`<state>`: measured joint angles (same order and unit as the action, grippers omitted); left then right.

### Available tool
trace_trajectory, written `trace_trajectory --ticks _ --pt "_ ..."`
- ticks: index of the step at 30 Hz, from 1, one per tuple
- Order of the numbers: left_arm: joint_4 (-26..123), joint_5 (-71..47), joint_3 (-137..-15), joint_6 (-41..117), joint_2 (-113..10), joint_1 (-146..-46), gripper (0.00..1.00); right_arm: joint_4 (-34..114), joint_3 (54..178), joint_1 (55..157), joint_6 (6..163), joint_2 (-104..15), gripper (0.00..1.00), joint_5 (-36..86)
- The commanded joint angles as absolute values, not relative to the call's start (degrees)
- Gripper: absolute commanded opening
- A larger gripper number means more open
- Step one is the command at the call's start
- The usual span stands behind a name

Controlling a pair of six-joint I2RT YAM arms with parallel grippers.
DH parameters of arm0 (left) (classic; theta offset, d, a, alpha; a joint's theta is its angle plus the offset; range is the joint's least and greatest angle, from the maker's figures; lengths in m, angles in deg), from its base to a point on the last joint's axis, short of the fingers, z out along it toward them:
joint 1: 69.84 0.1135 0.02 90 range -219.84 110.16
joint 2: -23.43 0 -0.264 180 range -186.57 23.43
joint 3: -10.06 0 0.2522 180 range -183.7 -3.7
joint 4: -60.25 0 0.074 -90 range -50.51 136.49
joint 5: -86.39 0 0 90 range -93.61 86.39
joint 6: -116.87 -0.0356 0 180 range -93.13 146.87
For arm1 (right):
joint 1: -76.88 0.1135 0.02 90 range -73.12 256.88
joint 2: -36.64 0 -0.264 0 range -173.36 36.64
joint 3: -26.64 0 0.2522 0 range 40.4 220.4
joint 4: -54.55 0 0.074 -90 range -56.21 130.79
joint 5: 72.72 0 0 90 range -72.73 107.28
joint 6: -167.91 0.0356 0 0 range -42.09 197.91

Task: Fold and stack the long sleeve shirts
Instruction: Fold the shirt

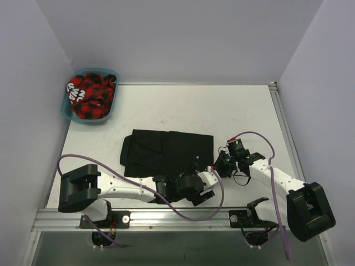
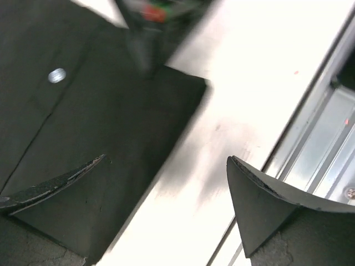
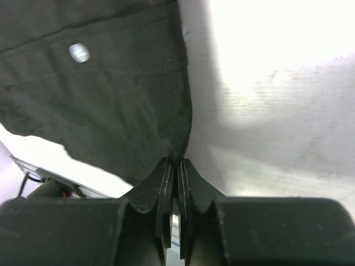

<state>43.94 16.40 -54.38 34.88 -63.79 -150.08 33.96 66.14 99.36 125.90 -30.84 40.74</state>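
A plain black long sleeve shirt (image 1: 166,149) lies partly folded in the middle of the table. My right gripper (image 1: 218,165) is at the shirt's near right corner. In the right wrist view it (image 3: 176,162) is shut on the edge of the black cloth (image 3: 111,100), and a pale button (image 3: 79,52) shows on it. My left gripper (image 1: 203,194) is low by the shirt's near edge. In the left wrist view it (image 2: 166,159) is open and empty. One finger (image 2: 55,185) is over the black cloth (image 2: 83,122), the other (image 2: 266,194) over bare table.
A teal basket (image 1: 67,113) with red and black cloth (image 1: 91,94) stands at the far left corner. The metal rail (image 1: 166,217) runs along the table's near edge, close to my left gripper. White walls stand on three sides.
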Motion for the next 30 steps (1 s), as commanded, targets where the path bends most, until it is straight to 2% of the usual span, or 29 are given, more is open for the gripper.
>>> trace_trajectory --ticks 1,7,14,18,19,20,21,22,23,24,25,26,27,30 --pt "50.1 19.7 -57.6 28.5 -67.0 -152.4 0.95 28.1 70.5 98.9 125.3 -28.9 0.01 39.7" --pt "55.8 28.5 -58.7 25.7 -73.4 -154.0 0.95 26.5 72.5 98.8 126.7 -28.6 0.01 41.2" --pt "59.9 33.6 -62.1 25.3 -79.8 -154.6 0.85 25.2 73.0 98.8 127.6 -27.1 0.01 41.5" --pt "60.1 34.2 -64.0 25.6 -82.5 -154.7 0.63 25.1 73.2 98.6 127.9 -27.0 0.01 41.4" --pt "60.1 34.2 -64.1 25.8 -82.6 -154.7 0.52 25.1 73.2 98.6 127.9 -27.0 0.01 41.4" --pt "60.1 34.4 -64.1 26.4 -82.7 -154.7 0.46 25.2 73.2 98.5 127.9 -26.9 0.01 41.2" --pt "60.2 34.4 -63.6 26.6 -82.4 -154.7 0.41 25.1 73.1 98.3 127.8 -26.9 0.06 41.1" --pt "60.1 34.4 -63.3 26.6 -82.1 -154.7 0.30 25.1 73.1 98.1 127.7 -26.8 0.13 40.9" --pt "60.3 34.2 -63.0 28.7 -81.8 -154.7 0.26 25.2 72.8 97.6 127.3 -26.6 0.24 40.7" --pt "60.2 34.1 -62.6 29.2 -80.9 -154.7 0.23 25.5 72.7 96.7 127.2 -26.5 0.44 40.5" --pt "60.3 34.1 -61.8 29.7 -80.5 -154.7 0.19 25.7 72.6 95.9 127.1 -26.2 0.52 40.4" --pt "60.5 34.1 -61.4 31.1 -79.9 -154.6 0.16 25.8 72.4 95.1 127.0 -26.1 0.59 40.2" --pt "60.6 34.0 -60.8 31.9 -78.8 -154.5 0.16 26.3 72.2 93.5 126.9 -26.1 0.71 40.0" --pt "61.2 33.4 -59.3 34.7 -76.5 -154.0 0.14 27.0 72.2 92.3 126.7 -27.6 0.85 39.2"
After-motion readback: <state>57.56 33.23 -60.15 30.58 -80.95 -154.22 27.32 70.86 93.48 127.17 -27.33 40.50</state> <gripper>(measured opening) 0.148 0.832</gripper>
